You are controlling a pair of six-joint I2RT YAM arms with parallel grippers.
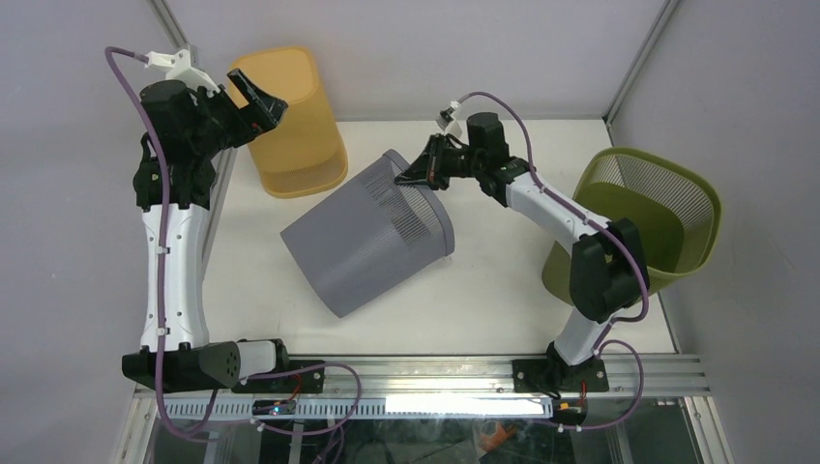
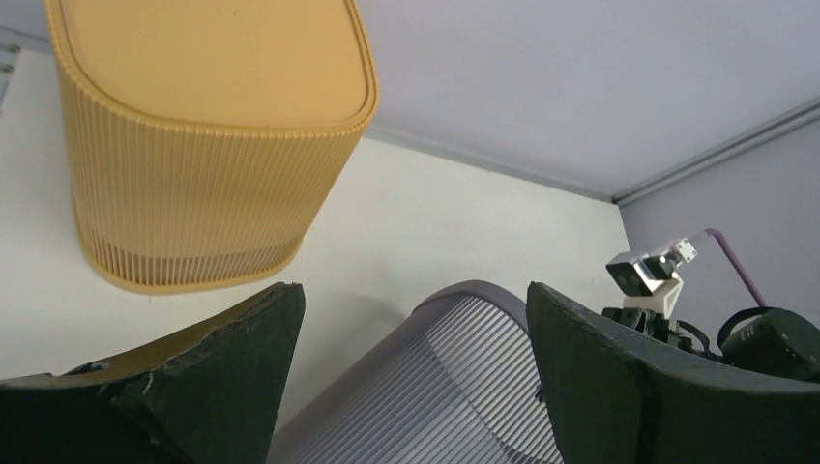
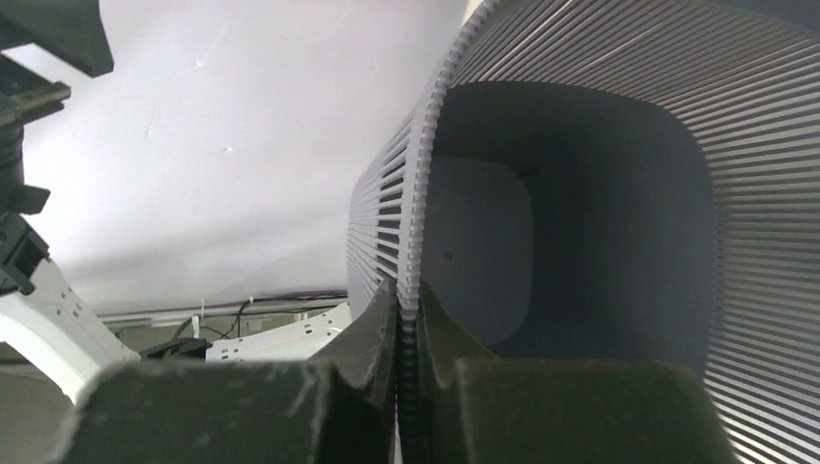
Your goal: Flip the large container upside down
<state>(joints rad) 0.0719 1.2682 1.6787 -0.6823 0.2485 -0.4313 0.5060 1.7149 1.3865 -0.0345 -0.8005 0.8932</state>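
The large grey ribbed container (image 1: 367, 235) lies tilted on its side in the middle of the table, mouth toward the right rear. My right gripper (image 1: 411, 172) is shut on its rim; in the right wrist view the fingers (image 3: 382, 319) pinch the rim (image 3: 416, 242) from inside and outside, and the container's dark inside (image 3: 571, 222) shows. My left gripper (image 1: 259, 100) is open and empty, held high by the orange bin. In the left wrist view the grey container (image 2: 454, 387) lies below, between the spread fingers (image 2: 232, 367).
An orange ribbed bin (image 1: 290, 121) stands upside down at the back left, also in the left wrist view (image 2: 213, 145). A green mesh basket (image 1: 643, 222) stands upright at the right edge. The white table (image 1: 483, 300) ends at a metal rail in front.
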